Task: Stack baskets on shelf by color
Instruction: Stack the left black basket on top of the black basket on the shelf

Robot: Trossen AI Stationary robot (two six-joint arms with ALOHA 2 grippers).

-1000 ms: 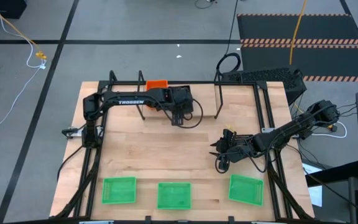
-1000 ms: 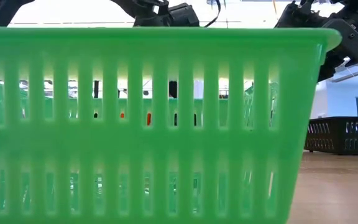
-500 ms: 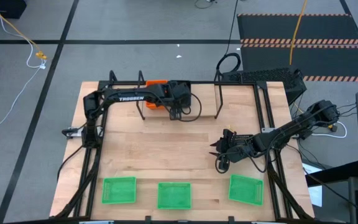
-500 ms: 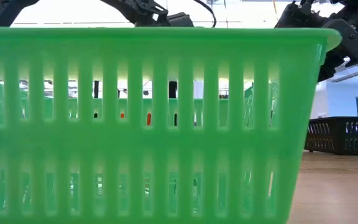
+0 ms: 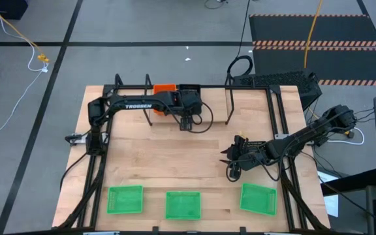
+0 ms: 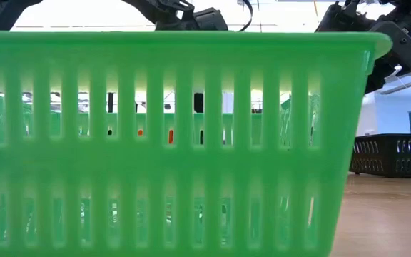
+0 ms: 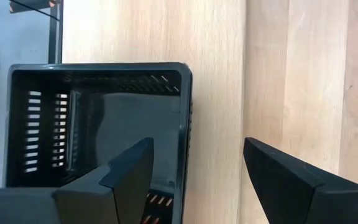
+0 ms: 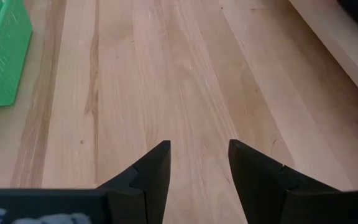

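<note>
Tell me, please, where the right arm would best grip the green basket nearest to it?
Probably the green basket's near long wall, from straight above. It sits upright and open-topped on the table, its thin rim exposed, so the right gripper's open jaws can straddle the wall, one inside, one outside.

Both arms dark, black tubular links. Left arm (image 5: 136, 104): white lettering along forearm link, black cable looped by the wrist. Right arm (image 5: 292, 140): slim black links, loose cabling at lower right. Fingers (image 8: 151, 177) matte black, wedge-shaped, tapering.
</note>
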